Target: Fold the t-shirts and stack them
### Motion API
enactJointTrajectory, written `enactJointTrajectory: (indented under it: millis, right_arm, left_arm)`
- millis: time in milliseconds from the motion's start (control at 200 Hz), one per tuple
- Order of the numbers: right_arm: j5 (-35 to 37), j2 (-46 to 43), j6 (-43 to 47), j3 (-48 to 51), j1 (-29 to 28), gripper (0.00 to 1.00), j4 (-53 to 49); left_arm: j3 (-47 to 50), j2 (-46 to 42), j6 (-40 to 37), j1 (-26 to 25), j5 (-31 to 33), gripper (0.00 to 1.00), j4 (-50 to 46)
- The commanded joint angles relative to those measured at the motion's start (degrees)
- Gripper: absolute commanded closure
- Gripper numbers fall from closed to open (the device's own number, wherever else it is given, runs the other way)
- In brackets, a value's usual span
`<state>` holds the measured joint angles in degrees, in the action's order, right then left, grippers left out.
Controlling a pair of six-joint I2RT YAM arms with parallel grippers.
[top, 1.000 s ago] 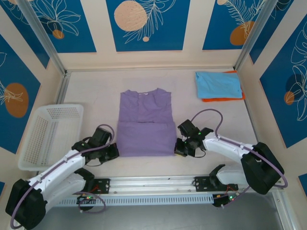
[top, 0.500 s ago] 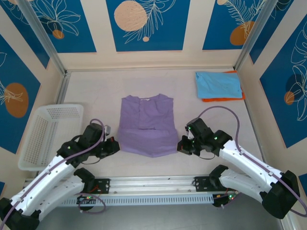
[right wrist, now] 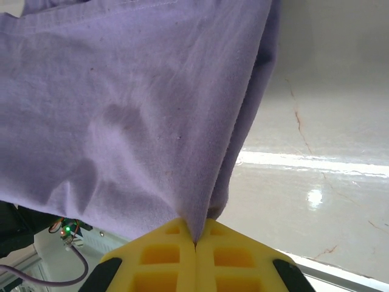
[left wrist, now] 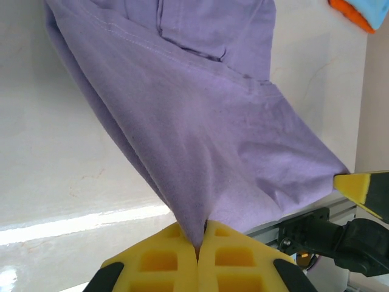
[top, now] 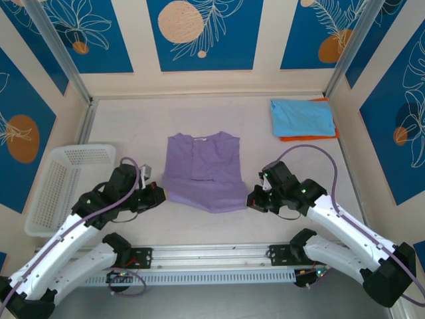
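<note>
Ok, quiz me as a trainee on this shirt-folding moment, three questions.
1. True or false: the left gripper and the right gripper are each shut on a near corner of the purple t-shirt.
2. What colour is the t-shirt lying on the orange t-shirt?
3. Fill in: the white basket sits on the ____ arm's side.
Key: 1 true; 2 light blue; 3 left.

Matt purple cloth t-shirt (top: pixel 202 174), glossy smooth table (right wrist: pixel 322 115)
</note>
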<state>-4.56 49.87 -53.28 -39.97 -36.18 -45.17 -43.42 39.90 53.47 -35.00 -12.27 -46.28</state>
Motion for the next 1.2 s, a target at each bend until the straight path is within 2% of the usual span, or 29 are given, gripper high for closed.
enactJointTrajectory:
  millis: [0, 190, 410, 565, 715, 855, 1100, 1195]
  right_arm:
    - [-1.7, -2.4, 0.5, 2.0, 0.0, 1.0, -2.9]
    - [-2.5, -5.6, -0.6, 4.4, 0.1, 1.0, -2.5]
    - [1.1, 0.3, 1.9, -3.3, 0.5, 1.0, -0.9]
    - [-0.2, 10.0, 5.0, -10.5, 4.6, 1.0, 2.8]
    - [-3.2, 19.9, 7.0, -18.0, 10.3, 1.0, 4.7]
    - [-5.6, 30.2, 8.5, -25.7, 14.8, 1.0, 5.5]
    - [-11.6, 49.7, 7.5, -41.4, 22.4, 1.0, 6.8]
    - [-13.2, 59.7, 7.5, -51.6, 24.2, 1.0, 5.1]
  left_arm:
    - [2.8, -1.7, -0.2, -0.3, -1.3, 1.0, -3.1]
    - [5.3, -5.6, 1.4, -0.3, -0.5, 1.0, -5.1]
    - [2.5, -1.5, -0.7, -0.1, 2.7, 1.0, -1.0]
    - [-3.5, 7.4, -5.0, 2.4, 3.3, 1.0, 5.7]
    - [-10.4, 19.1, -8.3, 9.9, -0.8, 1.0, 12.3]
    - [-17.8, 29.4, -10.9, 14.9, 1.2, 1.0, 14.7]
    - [-29.3, 49.7, -10.1, 21.4, -2.7, 1.0, 22.0]
    - [-35.8, 58.6, -9.8, 24.0, -3.1, 1.0, 22.2]
